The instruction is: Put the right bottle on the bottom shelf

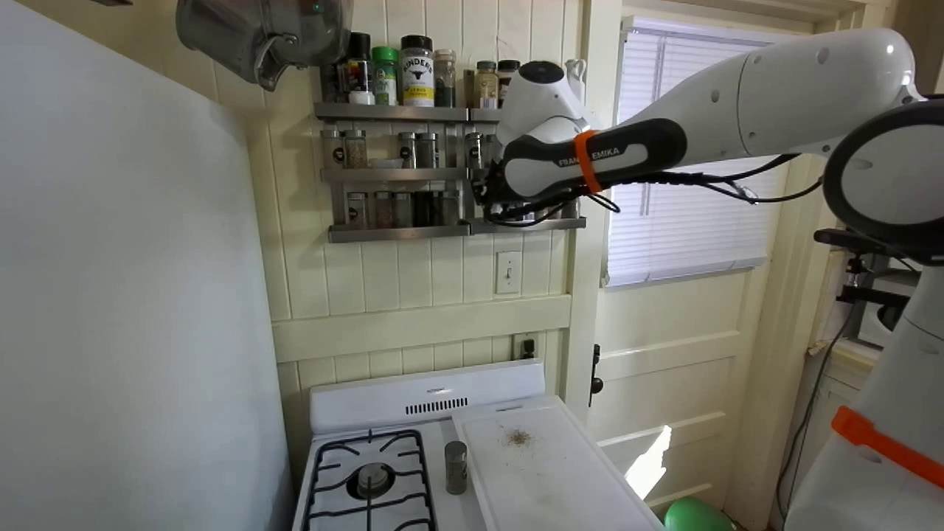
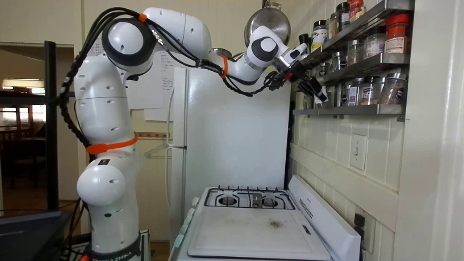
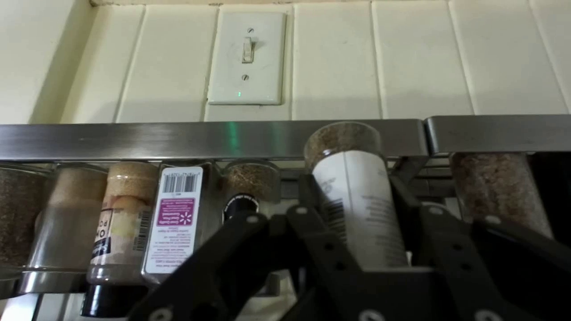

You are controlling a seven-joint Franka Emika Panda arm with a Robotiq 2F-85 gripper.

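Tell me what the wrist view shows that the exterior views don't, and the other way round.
Only the wrist view: the printed label on the held bottle, brown contents at its end, and the gripper closed on it from both sides; the exterior views barely show that bottle.

Only the exterior views, both of them: the stove, a small jar on it, the refrigerator and the arm's white links.

Shared by all three: the bottom shelf, jars on it, and the light switch.
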